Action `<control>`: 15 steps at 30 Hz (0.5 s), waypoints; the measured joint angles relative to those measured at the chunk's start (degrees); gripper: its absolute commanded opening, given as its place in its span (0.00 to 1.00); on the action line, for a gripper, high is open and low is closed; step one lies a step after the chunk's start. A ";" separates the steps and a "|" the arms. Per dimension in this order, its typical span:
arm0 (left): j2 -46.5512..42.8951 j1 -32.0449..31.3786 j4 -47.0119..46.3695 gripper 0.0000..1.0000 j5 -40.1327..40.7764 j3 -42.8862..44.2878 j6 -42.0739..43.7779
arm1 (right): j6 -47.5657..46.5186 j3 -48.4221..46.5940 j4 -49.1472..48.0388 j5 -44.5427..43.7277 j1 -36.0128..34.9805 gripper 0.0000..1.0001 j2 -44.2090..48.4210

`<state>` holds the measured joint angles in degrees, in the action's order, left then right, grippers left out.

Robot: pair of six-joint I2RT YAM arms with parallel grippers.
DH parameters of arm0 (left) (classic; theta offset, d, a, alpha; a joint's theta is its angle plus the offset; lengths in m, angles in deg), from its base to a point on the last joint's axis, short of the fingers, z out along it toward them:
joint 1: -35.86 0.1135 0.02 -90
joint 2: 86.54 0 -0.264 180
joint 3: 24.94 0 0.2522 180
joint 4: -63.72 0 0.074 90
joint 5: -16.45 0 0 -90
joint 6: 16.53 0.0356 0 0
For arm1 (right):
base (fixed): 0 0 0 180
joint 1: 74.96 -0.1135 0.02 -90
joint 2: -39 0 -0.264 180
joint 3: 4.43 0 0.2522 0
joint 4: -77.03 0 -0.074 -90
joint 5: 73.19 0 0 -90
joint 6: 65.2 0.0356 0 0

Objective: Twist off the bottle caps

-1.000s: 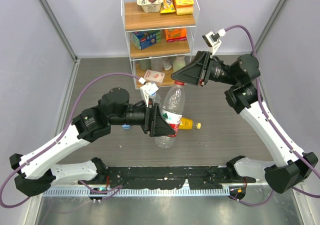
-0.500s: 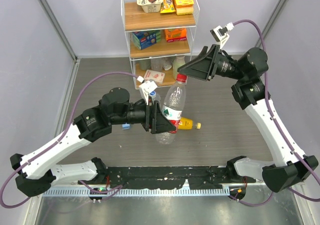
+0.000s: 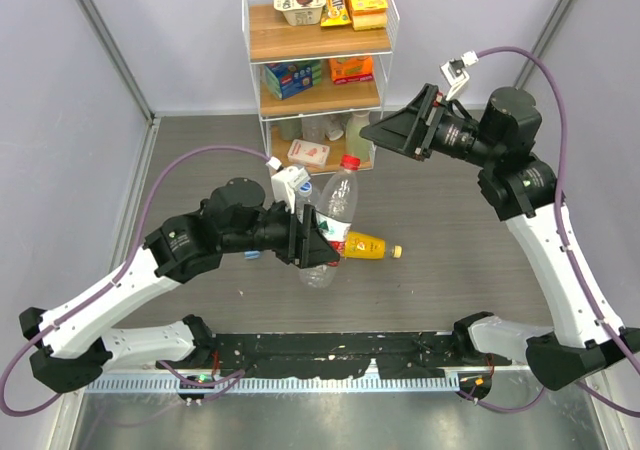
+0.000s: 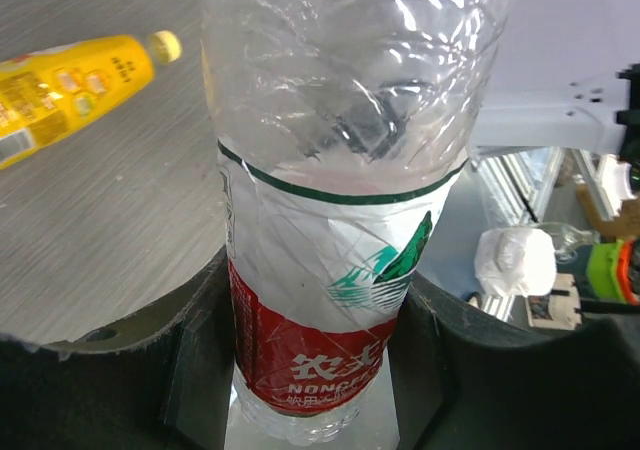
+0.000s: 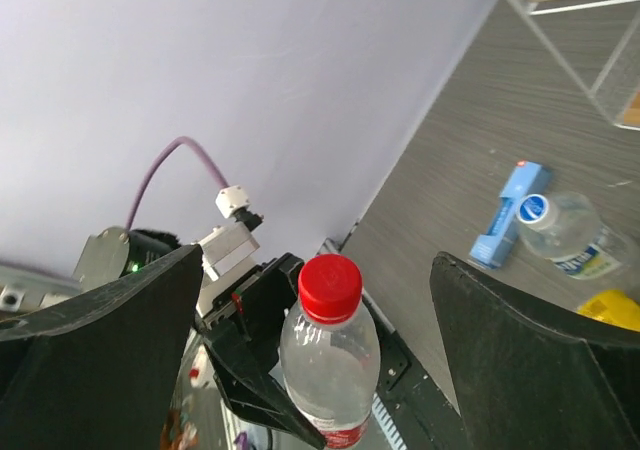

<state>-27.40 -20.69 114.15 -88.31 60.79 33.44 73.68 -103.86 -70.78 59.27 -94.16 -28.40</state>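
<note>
My left gripper (image 3: 322,247) is shut on the red-labelled middle of a clear bottle (image 3: 336,202) and holds it tilted above the table. In the left wrist view both fingers (image 4: 195,365) press the label of that bottle (image 4: 320,270). Its red cap (image 3: 350,162) sits on the neck. My right gripper (image 3: 378,130) is open, just up and right of the cap and apart from it. The right wrist view looks down on the cap (image 5: 331,282), between the wide-spread fingers (image 5: 110,340). A yellow-orange juice bottle (image 3: 365,245) lies on the table. A short water bottle (image 5: 572,238) stands beyond it.
A wire shelf rack (image 3: 390,30) with snack boxes stands at the back, close behind my right gripper. A pale green bottle (image 3: 358,125) stands on its lowest level. A small blue box (image 5: 508,215) lies on the table beside the water bottle.
My right gripper has opened off the red cap and drawn back up and to the right. The left gripper has lowered the bottle a little and shifted it left; the cap stays on.
</note>
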 measured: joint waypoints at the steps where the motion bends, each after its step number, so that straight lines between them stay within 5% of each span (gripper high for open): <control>1: 0.20 0.00 1.16 0.00 1.03 0.46 0.24 | -0.81 -1.05 2.47 -1.68 0.04 1.00 0.09; 15: 8.83 -4.00 17.16 0.00 20.37 10.47 5.14 | -5.05 -17.77 30.77 -20.28 -0.92 1.00 -5.11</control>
<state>-18.57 -24.69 131.30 -67.94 71.26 38.58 68.63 -121.63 -40.00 38.98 -95.08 -33.51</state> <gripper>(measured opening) 0.562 0.996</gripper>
